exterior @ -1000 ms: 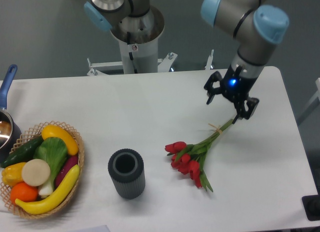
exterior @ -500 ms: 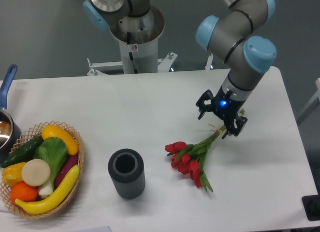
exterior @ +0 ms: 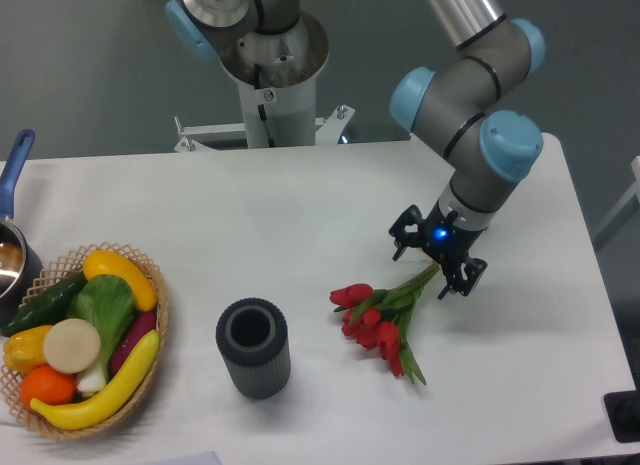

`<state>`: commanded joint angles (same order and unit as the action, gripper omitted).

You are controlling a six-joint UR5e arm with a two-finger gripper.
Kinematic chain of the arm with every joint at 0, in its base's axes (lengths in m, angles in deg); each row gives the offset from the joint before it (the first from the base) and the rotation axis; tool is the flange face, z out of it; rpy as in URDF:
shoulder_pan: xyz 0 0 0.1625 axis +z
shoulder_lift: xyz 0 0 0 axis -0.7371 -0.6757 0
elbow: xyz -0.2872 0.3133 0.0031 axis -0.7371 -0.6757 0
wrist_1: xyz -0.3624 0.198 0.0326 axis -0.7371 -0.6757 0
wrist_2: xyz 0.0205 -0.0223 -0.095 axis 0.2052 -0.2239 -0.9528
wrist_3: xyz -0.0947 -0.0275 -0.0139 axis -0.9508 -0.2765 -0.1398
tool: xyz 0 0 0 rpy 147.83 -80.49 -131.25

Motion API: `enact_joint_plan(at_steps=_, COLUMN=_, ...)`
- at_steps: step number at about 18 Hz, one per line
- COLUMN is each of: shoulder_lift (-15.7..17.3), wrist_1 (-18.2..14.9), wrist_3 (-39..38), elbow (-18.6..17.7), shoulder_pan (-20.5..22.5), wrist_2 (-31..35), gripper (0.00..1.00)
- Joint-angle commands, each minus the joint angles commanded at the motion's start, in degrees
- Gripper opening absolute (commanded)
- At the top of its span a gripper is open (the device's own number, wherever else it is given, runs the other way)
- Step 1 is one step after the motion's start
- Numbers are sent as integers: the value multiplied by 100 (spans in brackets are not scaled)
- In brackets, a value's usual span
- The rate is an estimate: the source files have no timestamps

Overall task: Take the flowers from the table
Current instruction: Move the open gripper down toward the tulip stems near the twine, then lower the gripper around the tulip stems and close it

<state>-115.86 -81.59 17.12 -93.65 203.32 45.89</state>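
Note:
The flowers [exterior: 378,317], red tulips with green leaves and stems, lie on the white table [exterior: 300,205] right of centre, blooms toward the lower left and stems running up to the right. My gripper [exterior: 433,261] hovers low over the stem end, open, one finger on each side of the stems. The gripper body hides the top of the stems. The fingers do not touch the stems.
A dark cylindrical vase [exterior: 253,347] stands upright left of the flowers. A wicker basket [exterior: 155,310] of fruit and vegetables sits at the front left. A pot with a blue handle [exterior: 14,170] is at the left edge. The robot base [exterior: 270,65] stands behind the table.
The gripper has moved left and toward the front along the stems, from beyond their tip to straddling them. The flowers have not moved.

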Motion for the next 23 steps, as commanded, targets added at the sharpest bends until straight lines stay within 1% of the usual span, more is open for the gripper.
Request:
enact_joint_plan(at_steps=3, shoulder_lift=-9, wrist_1=9, wrist_3=-26, elbow=-79, shoulder_pan=-79, wrist_2=167, gripper=100)
enact_joint_plan(at_steps=5, shoulder_lift=-53, wrist_1=105, wrist_3=-96, elbow=-70, shoulder_pan=-115, wrist_2=185, gripper=100)
enact_joint_plan(at_steps=9, shoulder_lift=-123, wrist_1=184, wrist_3=-149, elbow=-79, shoulder_pan=-132, wrist_2=194, gripper=100)
enact_joint_plan(at_steps=12, shoulder_lift=-211, wrist_1=544, wrist_3=-263, elbow=-166, shoulder_pan=-185, wrist_2=194, gripper=100)
enact_joint_plan(at_steps=14, shoulder_lift=-211, wrist_1=685, wrist_3=-272, elbow=-263, shoulder_pan=-185, wrist_2=194, gripper=100)
enact_joint_plan(at_steps=19, shoulder_lift=-229, wrist_1=703, wrist_3=-290, elbow=-281, shoulder_pan=-202, wrist_2=194, gripper=100)
enact_joint_plan(at_steps=21, shoulder_lift=-264, wrist_1=782, wrist_3=-290, elbow=-299, shoulder_pan=-229, wrist_2=194, gripper=100)
enact_joint_plan(at_steps=23, shoulder_lift=-264, wrist_1=844, wrist_3=-290, elbow=-316, shoulder_pan=-238, wrist_2=194, gripper=95)
